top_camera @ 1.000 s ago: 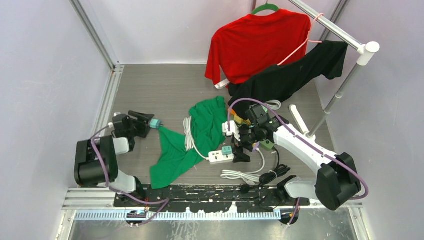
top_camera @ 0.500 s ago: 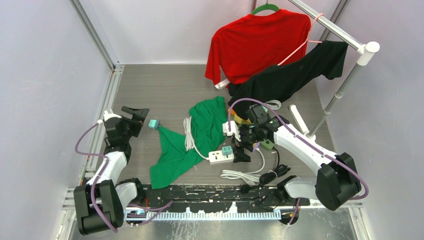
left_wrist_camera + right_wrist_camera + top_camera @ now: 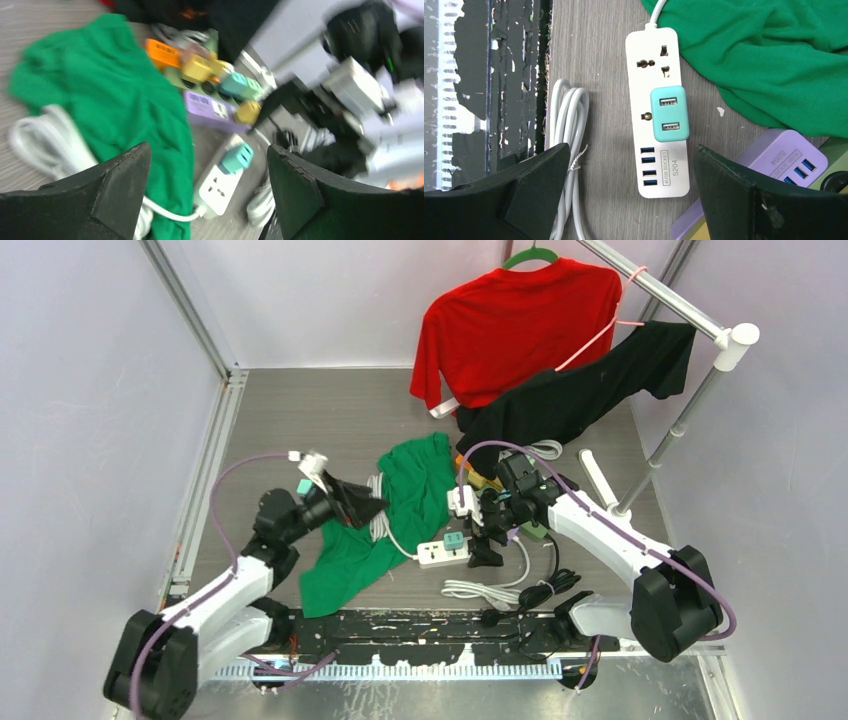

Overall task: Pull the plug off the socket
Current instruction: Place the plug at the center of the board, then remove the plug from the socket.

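At the far left, a loose teal adapter is seen lying on the table, where it was released by the left gripper within the last second. That gripper has since been swung rightward from the left edge. It is now held over the green cloth, its jaws spread wide with nothing between them.

Further right, the white power strip lies just beside the cloth's near-right edge. The teal plug is still seated in it, so the pull is judged not yet done for this one. The right gripper has been kept hovering above the strip, jaws apart and empty. With both claws free, a hold on the strip and a grip on the plug are judged possible next.
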Controlling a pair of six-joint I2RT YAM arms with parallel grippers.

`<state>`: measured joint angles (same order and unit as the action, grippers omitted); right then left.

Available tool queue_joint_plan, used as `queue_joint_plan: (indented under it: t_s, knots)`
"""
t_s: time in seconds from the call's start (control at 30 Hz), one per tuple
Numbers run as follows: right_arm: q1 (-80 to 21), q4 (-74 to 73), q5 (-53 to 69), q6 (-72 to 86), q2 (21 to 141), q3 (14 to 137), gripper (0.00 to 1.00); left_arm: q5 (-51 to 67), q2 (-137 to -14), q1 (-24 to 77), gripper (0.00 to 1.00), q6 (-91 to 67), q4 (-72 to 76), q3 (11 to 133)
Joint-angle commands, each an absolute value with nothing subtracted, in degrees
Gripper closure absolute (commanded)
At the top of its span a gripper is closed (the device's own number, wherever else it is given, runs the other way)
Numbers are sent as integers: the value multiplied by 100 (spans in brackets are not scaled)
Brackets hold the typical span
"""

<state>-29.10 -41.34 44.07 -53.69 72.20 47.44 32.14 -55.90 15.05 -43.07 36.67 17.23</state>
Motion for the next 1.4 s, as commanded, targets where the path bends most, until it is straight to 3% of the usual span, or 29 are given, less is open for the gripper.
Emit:
queue_joint_plan:
  t_s: [0.0, 0.1, 0.23, 0.43, 0.5, 0.63, 0.77, 0.93, 1.37]
  knots:
    - [-2834, -3776, 4637, -5424, 6944, 4635, 4, 2460, -4761, 2959, 15, -1593, 4092, 1259]
    - [-2804, -3687, 4656, -5381, 6958, 4616, 4, 2062, -4057, 3871, 13, -129, 4060, 796]
    - [-2806, -3451, 4664, -5273, 7031, 4560, 4, 1982, -3572, 4179, 1, 366, 3504, 813]
    - [-2820, -2712, 4648, -4693, 7207, 4450, 5, 3154, -4971, 4177, 0, 247, 3981, 1089]
    - [-2866, -2506, 4594, -4669, 7237, 4346, 6, 3446, -5647, 4236, 7, 224, 4125, 1347]
    - [-2979, -2254, 4439, -4824, 7311, 4163, 9, 2999, -6467, 4723, 10, 873, 4529, 1525]
    - [-3067, -2625, 4530, -5926, 7427, 4089, 21, 2827, -6994, 4843, 12, 1182, 4536, 1744]
    - [-3192, -2522, 4305, -5963, 7543, 4132, 28, 2950, -7713, 4870, 19, 1184, 4772, 1923]
    - [-3234, -2443, 4322, -5714, 7665, 4194, 45, 2971, -8970, 4870, 23, 962, 5626, 2138]
